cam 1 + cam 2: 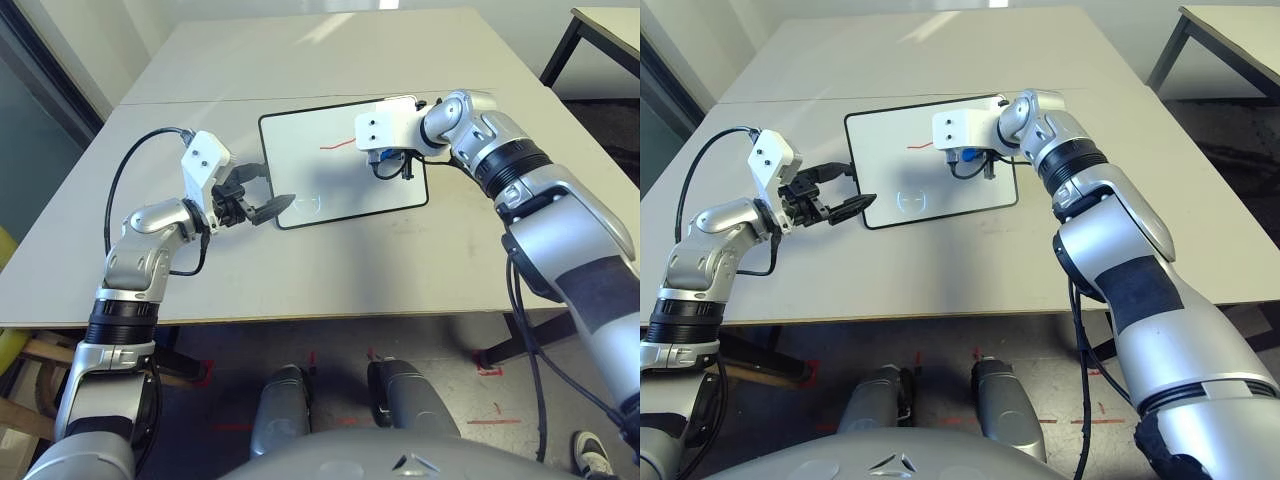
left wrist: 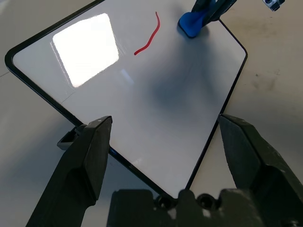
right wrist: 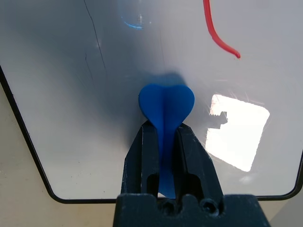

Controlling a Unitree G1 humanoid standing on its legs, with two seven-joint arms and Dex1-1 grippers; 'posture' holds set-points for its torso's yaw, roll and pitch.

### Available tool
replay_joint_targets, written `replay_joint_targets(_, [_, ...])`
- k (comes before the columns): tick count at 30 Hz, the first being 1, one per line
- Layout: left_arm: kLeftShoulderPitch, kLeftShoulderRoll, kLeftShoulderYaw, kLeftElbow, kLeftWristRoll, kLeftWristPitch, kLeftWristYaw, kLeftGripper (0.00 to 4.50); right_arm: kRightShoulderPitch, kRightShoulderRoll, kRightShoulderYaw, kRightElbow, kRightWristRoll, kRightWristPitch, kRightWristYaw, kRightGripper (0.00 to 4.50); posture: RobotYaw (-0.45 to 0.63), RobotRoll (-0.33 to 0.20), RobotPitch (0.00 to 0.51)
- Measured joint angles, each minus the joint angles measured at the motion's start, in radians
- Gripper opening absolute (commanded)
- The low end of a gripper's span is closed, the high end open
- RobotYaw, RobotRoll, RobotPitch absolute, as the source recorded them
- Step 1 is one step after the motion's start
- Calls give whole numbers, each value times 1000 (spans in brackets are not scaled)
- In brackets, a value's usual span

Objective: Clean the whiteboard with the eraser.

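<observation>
The whiteboard [image 1: 330, 185] lies flat on the table with one short red stroke [image 1: 335, 146] left near its middle. My right gripper [image 3: 165, 124] is shut on the blue eraser [image 3: 166, 105], whose end presses on the board's right part, a little to the right of the red stroke [image 3: 218, 37]. My left gripper [image 1: 262, 195] stands open at the board's near left corner, its fingers [image 2: 87, 156] spread either side of that corner. In the left wrist view the eraser [image 2: 191, 22] shows at the board's far side.
The grey table [image 1: 320, 270] has bare surface in front of and behind the board. A seam [image 1: 180, 98] runs across it behind the board. Another table's leg [image 1: 560, 50] stands at the far right.
</observation>
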Motion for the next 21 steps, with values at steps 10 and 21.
replay_joint_targets(10, [0,-5,0,1,0,-4,0,4500,-2,-19,5,1,-38,-7,13,195,-88,0,72])
replay_joint_targets(21, [-3,-14,0,2,1,-4,0,4500,9,-99,10,11,-83,-19,36,195,-92,0,69])
